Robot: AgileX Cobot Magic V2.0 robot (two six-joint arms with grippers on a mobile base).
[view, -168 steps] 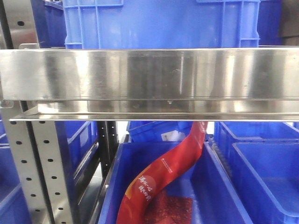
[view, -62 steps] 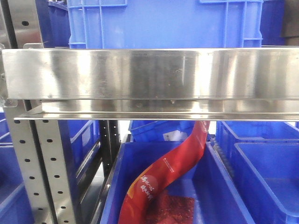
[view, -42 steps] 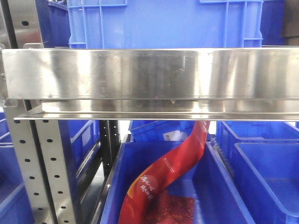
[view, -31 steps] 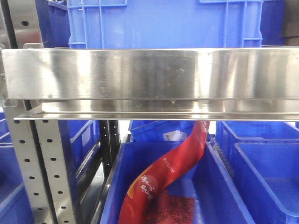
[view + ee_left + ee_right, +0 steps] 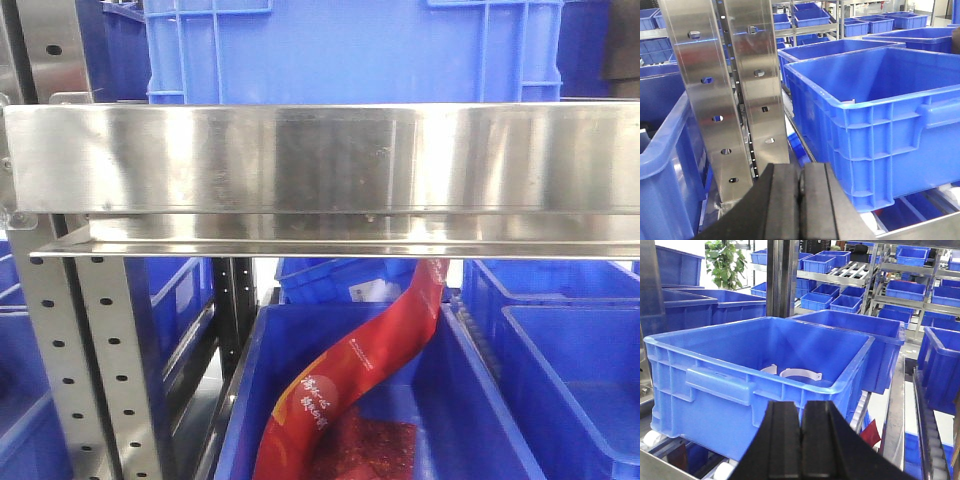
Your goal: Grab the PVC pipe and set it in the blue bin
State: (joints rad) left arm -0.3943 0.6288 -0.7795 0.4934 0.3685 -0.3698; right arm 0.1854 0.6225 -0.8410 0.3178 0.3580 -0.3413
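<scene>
Left pincer (image 5: 801,200) and right pincer (image 5: 801,440) both closed, empty.

Steel shelf (image 5: 320,160) w/ blue bin (image 5: 350,50) on top.

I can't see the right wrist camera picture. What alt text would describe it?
A large blue bin sits on a roller shelf just ahead of the right gripper, whose black jaws are pressed together with nothing between them. Curved white pipe pieces lie inside the bin, and more blue bins fill racks behind.
</scene>
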